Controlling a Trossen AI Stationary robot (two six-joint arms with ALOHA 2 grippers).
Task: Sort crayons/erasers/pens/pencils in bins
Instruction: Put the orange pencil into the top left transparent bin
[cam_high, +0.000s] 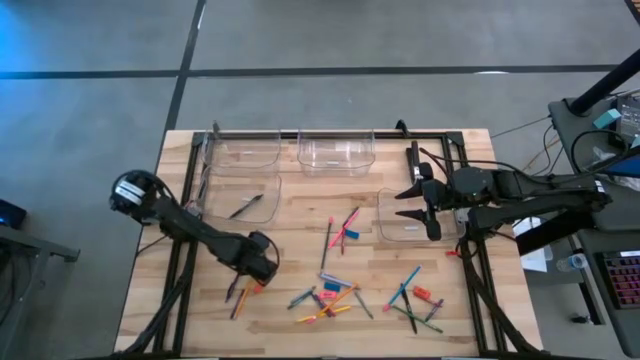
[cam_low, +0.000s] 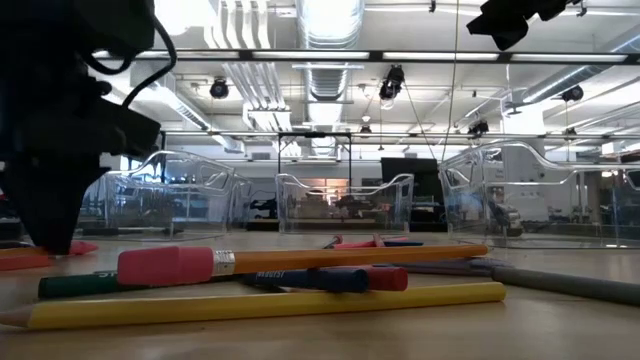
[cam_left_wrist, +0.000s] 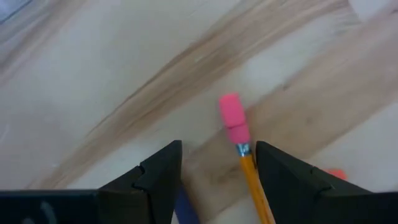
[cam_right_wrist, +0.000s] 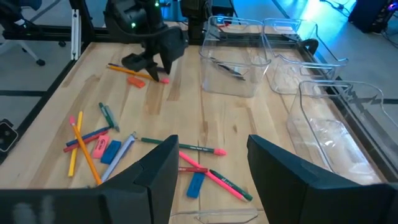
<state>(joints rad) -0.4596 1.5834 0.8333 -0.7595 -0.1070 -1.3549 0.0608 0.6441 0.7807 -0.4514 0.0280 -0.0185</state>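
My left gripper (cam_high: 262, 268) is low over the table's near left part, open. In the left wrist view its fingers stand on either side of an orange pencil (cam_left_wrist: 252, 180), just behind the pink rubber tip (cam_left_wrist: 233, 118); the pencil lies flat on the wood. Whether a finger touches it, I cannot tell. My right gripper (cam_high: 418, 205) hangs open over the right clear bin (cam_high: 392, 228), holding nothing. Pencils, crayons and small erasers lie scattered along the near edge (cam_high: 330, 300) (cam_high: 415, 298). A dark pen (cam_high: 247, 207) lies in the left bin.
Two more clear bins (cam_high: 240, 152) (cam_high: 335, 152) stand along the far edge. Crossed pink and teal pencils (cam_high: 340, 235) lie mid-table. An orange eraser (cam_right_wrist: 137, 81) sits beside my left gripper (cam_right_wrist: 152, 59). A black metal frame (cam_high: 440, 140) runs round the table.
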